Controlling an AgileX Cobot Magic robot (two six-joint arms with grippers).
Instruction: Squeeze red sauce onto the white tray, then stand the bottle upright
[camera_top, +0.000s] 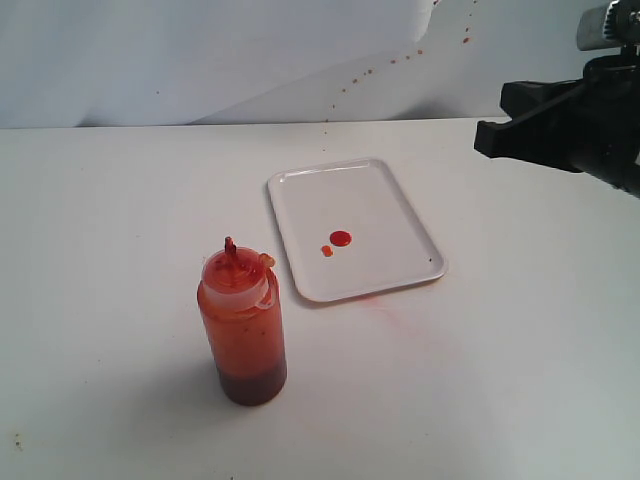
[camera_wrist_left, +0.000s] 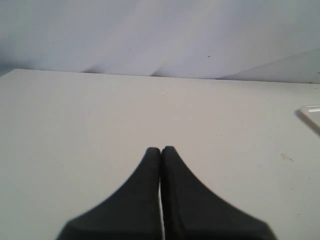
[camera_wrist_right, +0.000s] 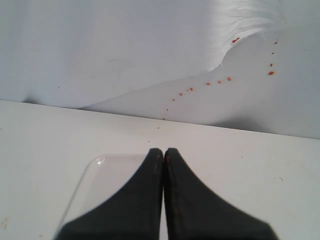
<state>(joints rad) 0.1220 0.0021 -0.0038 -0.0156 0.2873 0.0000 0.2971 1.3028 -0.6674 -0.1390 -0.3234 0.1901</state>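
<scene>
The white table (camera_top: 100, 200) fills most of the exterior view, with a pale backdrop (camera_top: 200, 60) behind it flecked with red spots (camera_wrist_right: 229, 78). The tray (camera_top: 380, 200) lies flat near the middle, at about 1 o'clock from the bottle (camera_top: 243, 330) and well apart from it. The bottle stands upright on the table, its sauce darker at the base; its nozzle points up, and the small tip cap beside it is hard to make out. The right arm (camera_top: 570, 130) hangs above the table at 2 o'clock, cut off by the frame edge. The right gripper (camera_wrist_right: 163, 152) has its fingers pressed together on nothing and hides part of the tray in its own view. The left gripper (camera_wrist_left: 160, 150) is likewise clenched and empty, with only a tray corner (camera_wrist_left: 312, 112) showing there. On the tray sit two sauce drops (camera_top: 341, 238), the smaller at 7 o'clock of the larger. A faint reddish smear (camera_top: 385, 305) marks the table just beside the tray's near rim.
</scene>
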